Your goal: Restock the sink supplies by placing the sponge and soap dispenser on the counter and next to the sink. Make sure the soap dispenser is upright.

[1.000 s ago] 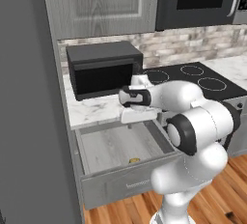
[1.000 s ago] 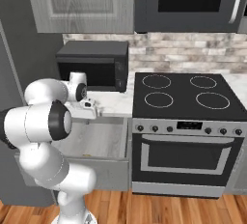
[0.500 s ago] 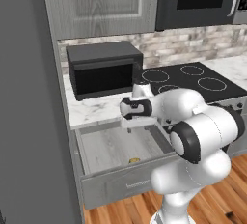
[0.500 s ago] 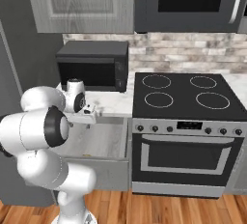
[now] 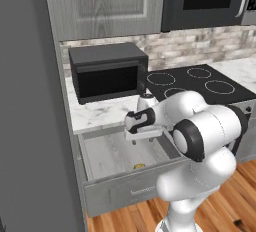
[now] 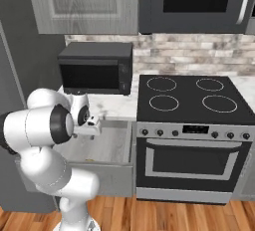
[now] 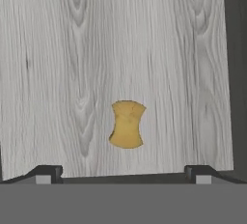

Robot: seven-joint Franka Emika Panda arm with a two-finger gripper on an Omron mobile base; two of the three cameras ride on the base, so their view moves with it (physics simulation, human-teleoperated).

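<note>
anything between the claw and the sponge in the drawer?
Nothing visible. The claw is open above the open drawer, looking straight down at the sponge, which lies alone on bare drawer floor.

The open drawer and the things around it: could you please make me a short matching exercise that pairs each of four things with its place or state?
Things:
1. sponge
2. gripper
3. microwave
4. stovetop

Places or states:
A. stands on the marble counter, behind the drawer
B. black, with four ring burners, above the oven door
C. lies flat on the drawer's wooden floor
D. open, pointing down into the drawer above the sponge

Pairs: 1-C, 2-D, 3-A, 4-B
</note>
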